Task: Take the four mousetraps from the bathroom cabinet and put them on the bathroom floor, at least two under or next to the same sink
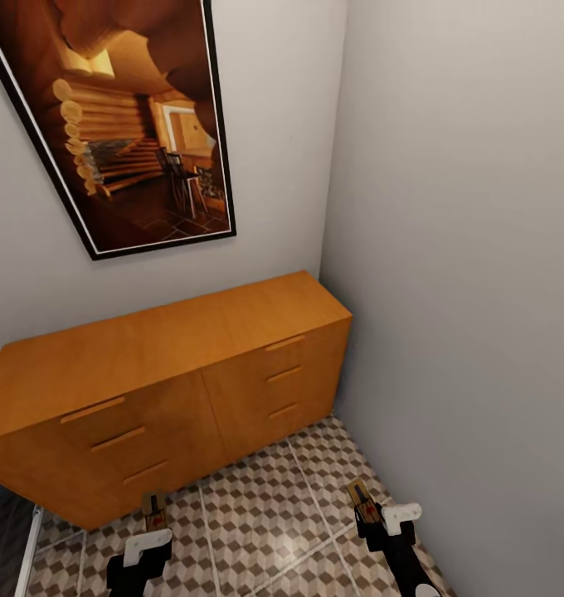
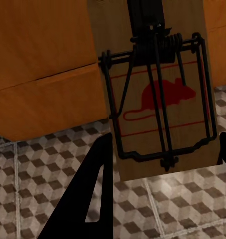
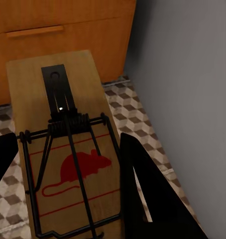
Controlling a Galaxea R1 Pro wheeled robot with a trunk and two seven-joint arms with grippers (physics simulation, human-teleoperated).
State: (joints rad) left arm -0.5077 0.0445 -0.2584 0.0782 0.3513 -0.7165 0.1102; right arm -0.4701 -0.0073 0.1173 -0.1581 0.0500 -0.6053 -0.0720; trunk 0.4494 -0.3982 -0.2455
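The orange-brown cabinet (image 1: 149,356) stands against the back wall with all its drawer fronts closed. In front of it, above the cube-patterned bathroom floor (image 1: 257,506), my left gripper (image 1: 153,531) is shut on a mousetrap (image 1: 154,507). My right gripper (image 1: 367,514) is shut on a second mousetrap (image 1: 358,495). The left wrist view shows the left gripper (image 2: 167,144) around its mousetrap (image 2: 157,99), a wooden board with a red mouse mark, with the cabinet (image 2: 43,74) behind. In the right wrist view the right gripper (image 3: 68,139) clamps its mousetrap (image 3: 68,149) near the cabinet (image 3: 68,20).
A grey wall (image 1: 464,290) runs close along the right side, meeting the cabinet's right end. A framed picture (image 1: 124,124) hangs above the cabinet. A dark glass panel (image 1: 4,539) edges the floor at the lower left. Open tiles lie between the two grippers.
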